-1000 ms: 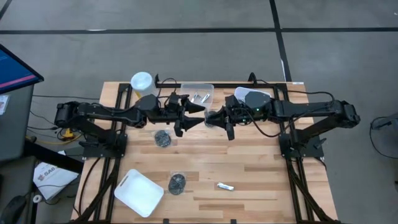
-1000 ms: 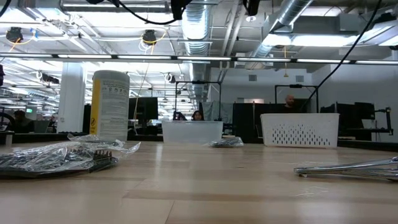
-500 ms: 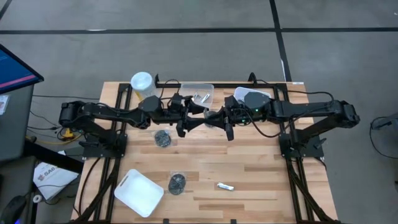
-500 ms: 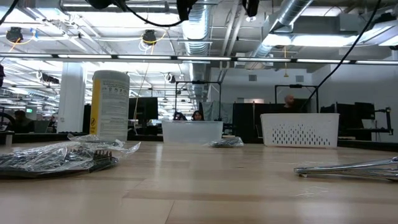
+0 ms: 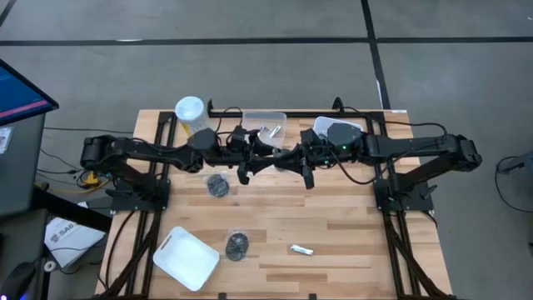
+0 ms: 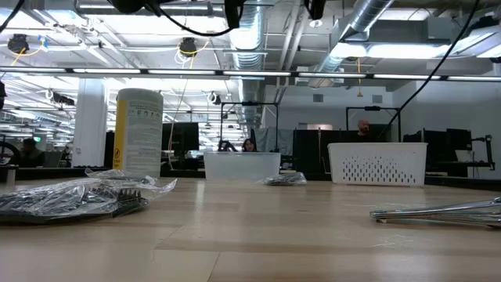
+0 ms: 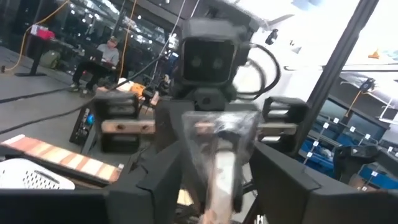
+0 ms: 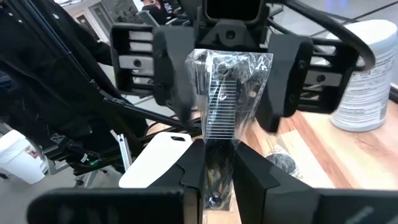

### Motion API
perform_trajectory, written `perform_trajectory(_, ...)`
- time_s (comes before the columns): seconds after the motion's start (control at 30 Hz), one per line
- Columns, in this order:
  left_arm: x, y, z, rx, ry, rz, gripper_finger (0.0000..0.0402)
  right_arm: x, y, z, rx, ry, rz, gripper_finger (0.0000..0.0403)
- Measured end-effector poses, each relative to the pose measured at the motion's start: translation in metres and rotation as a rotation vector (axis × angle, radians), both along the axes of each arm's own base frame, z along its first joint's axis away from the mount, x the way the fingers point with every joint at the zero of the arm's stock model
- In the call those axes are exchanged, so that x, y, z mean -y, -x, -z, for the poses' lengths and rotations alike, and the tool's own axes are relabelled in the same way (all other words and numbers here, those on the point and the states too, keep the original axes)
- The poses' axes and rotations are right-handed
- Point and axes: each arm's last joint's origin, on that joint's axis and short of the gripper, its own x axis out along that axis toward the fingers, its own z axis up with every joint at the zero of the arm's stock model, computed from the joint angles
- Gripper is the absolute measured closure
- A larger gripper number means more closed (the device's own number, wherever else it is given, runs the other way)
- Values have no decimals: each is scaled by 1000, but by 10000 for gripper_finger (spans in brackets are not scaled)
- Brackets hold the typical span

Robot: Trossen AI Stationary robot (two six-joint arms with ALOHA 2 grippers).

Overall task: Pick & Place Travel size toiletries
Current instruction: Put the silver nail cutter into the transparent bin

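The right gripper (image 5: 289, 158) is shut on a dark oblong piece in clear wrapping (image 8: 227, 93), held in the air above the table's middle, near the far edge. The left gripper (image 5: 266, 158) faces it from the table's left, open. Its two fingers (image 8: 174, 74) stand on either side of the piece's far end, which also shows in the left wrist view (image 7: 217, 149). Three dark round lumps (image 5: 218, 185) (image 5: 237, 245) and a silvery tube (image 5: 301, 249) lie on the table. More silvery tubes lie in a clear bin (image 5: 265, 127). My right gripper pinches the wrapped piece's near end (image 8: 219, 149) between its two fingers, coming level from the table's right, fingers along the piece. The piece is lifted clear and sticks out toward the left gripper. My left gripper's open fingers flank the other end; I cannot tell whether they touch the wrapper.
A tall pale-yellow canister (image 5: 190, 111) stands at the far left. A white perforated basket (image 5: 337, 130) sits at the far edge, right of the clear bin. A white lid (image 5: 187, 258) lies near the front left. The arms' base frames flank the table's left and right sides.
The left gripper has partly closed, barely moving beside the right gripper, and its open fingers now stand around the wrapped piece's free end. The right gripper has kept about still with the piece.
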Motion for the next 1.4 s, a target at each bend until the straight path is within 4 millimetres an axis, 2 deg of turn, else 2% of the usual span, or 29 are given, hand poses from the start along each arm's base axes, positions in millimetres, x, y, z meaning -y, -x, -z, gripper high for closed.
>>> perform_trajectory(0.47, 0, 0, 0, 3, 9, 1, 360, 0, 0, 0, -3, -6, 1, 356)
perform_trajectory(0.57, 0, 0, 0, 3, 8, 1, 361, 0, 0, 0, -2, -6, 2, 353)
perform_trajectory(0.67, 0, 0, 0, 2, 13, 2, 361, 0, 0, 0, -1, -3, 2, 327)
perform_trajectory(0.83, 0, 1, -1, 3, 15, 2, 361, 0, 3, -4, 14, 1, -1, 251)
perform_trajectory(0.97, 0, 8, -12, 48, -30, -17, 361, 0, 18, -26, 38, 23, -5, 184)
perform_trajectory(1.07, -4, 14, -19, 63, -64, -64, 361, 0, 34, -44, 11, 27, -7, 156)
perform_trajectory(1.2, -19, 19, -20, 33, -102, -199, 361, -4, 61, -66, -19, 24, -21, 151)
perform_trajectory(1.27, -30, 19, -14, -36, -117, -314, 361, -8, 74, -75, -10, 14, -32, 156)
perform_trajectory(1.4, -54, 21, 2, -211, -135, -521, 361, -20, 97, -81, -6, 61, -106, 182)
